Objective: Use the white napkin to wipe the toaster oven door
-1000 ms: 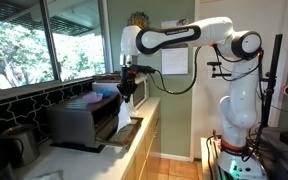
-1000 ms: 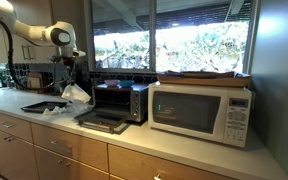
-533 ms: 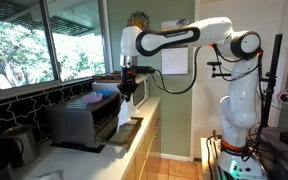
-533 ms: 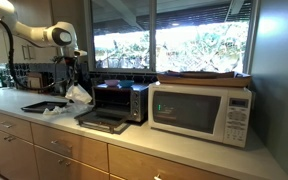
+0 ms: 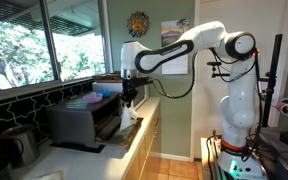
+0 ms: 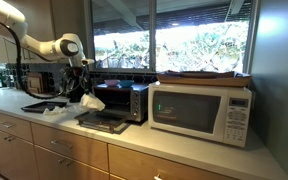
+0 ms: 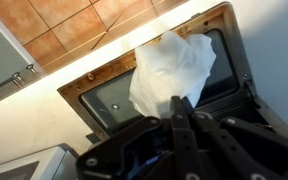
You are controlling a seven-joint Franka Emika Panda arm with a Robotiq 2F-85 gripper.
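Observation:
The white napkin hangs from my gripper, which is shut on its top edge. In the wrist view it drapes over the open, flat toaster oven door with its dark glass pane. In both exterior views the gripper points down over the front of the toaster oven. The napkin dangles just above the lowered door. I cannot tell whether it touches the door.
A white microwave stands beside the toaster oven on the counter. A dark tray lies on the far side. A metal kettle stands near the window. Tiled floor lies below the counter edge.
The arm has dropped lower and moved toward the oven door, carrying the napkin down with it. The napkin now hangs over the open door.

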